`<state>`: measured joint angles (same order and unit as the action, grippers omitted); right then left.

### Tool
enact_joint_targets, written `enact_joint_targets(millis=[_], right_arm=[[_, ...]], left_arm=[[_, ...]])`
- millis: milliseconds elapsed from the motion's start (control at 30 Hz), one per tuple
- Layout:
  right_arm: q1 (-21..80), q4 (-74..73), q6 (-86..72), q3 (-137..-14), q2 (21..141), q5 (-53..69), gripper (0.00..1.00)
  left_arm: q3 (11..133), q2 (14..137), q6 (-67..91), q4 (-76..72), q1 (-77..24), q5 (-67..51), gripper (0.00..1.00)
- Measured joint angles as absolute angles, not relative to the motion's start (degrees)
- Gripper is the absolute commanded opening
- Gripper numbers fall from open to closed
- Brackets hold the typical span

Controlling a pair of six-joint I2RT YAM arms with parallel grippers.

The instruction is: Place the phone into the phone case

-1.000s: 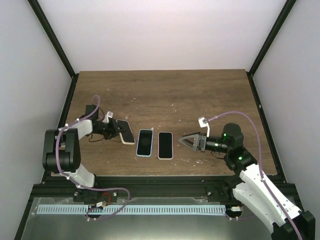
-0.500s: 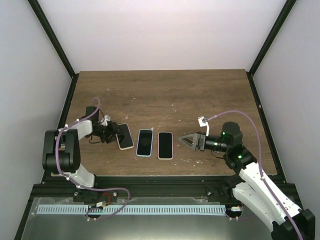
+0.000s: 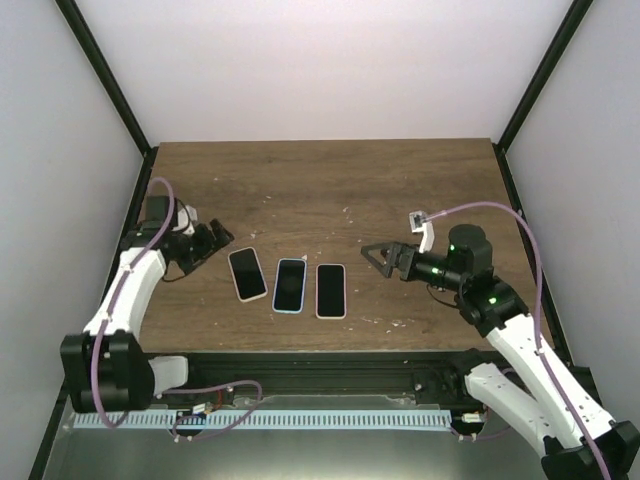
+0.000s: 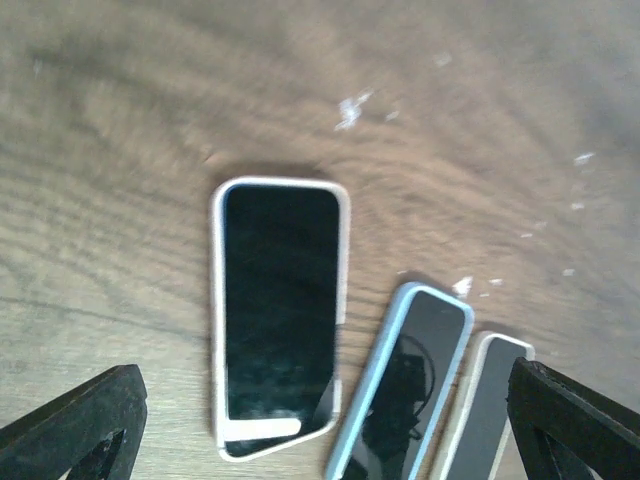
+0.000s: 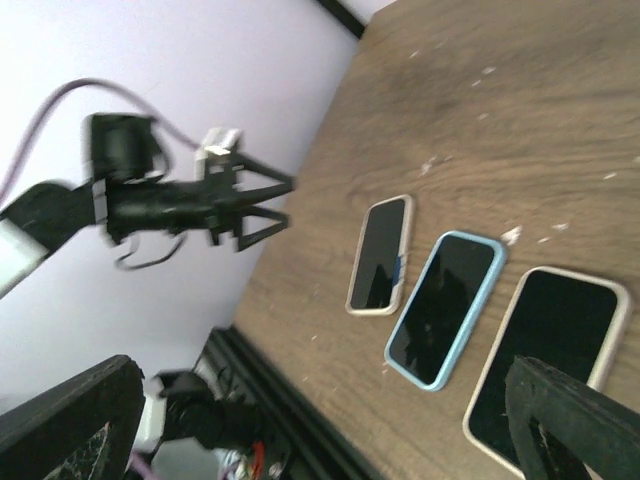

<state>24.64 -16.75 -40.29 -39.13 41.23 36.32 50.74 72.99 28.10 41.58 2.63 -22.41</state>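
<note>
A dark brown, wood-grain desk (image 3: 330, 180) fills the middle of the overhead view, its surface marked with small scattered white flecks (image 3: 348, 211). Plain pale walls close it in on three sides: a back wall (image 3: 320, 60) lit a faint pinkish white, and a left wall (image 3: 50, 150) and a right wall (image 3: 600, 150) in a cooler grey-lilac. Black frame posts (image 3: 105, 75) slant up at the two far corners where the walls meet, and black edging runs down both sides of the desk. Along the near edge lies a black rail (image 3: 330, 370). Below it, a dull metal tray (image 3: 330, 455) carries a pale toothed strip (image 3: 270, 419). The light is soft and even.
</note>
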Motion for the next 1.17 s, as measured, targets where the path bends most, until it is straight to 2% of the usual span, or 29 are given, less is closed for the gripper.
enact_joint_targets(millis=[233,467,733,933,1167], right_arm=[[24.6,-26.0,-39.6,-48.6,43.4,23.4,1.00],[24.6,-34.8,-36.9,-62.8,46.0,12.4,1.00],[24.6,-39.2,-32.1,-74.4,45.7,6.0,1.00],[24.6,-40.6,-30.6,-78.5,43.8,3.8,1.00],[24.6,-41.2,-31.0,-76.6,40.5,3.3,1.00]], left_arm=[[58.4,61.3,25.2,46.0,2.6,-26.7,1.00],[63.4,54.1,24.3,46.4,2.6,-36.1,1.00],[69.2,46.3,26.9,41.6,2.6,-42.4,1.00],[70.0,42.3,30.1,37.3,2.6,-45.7,1.00],[63.3,39.6,35.0,31.7,2.6,-50.5,1.00]])
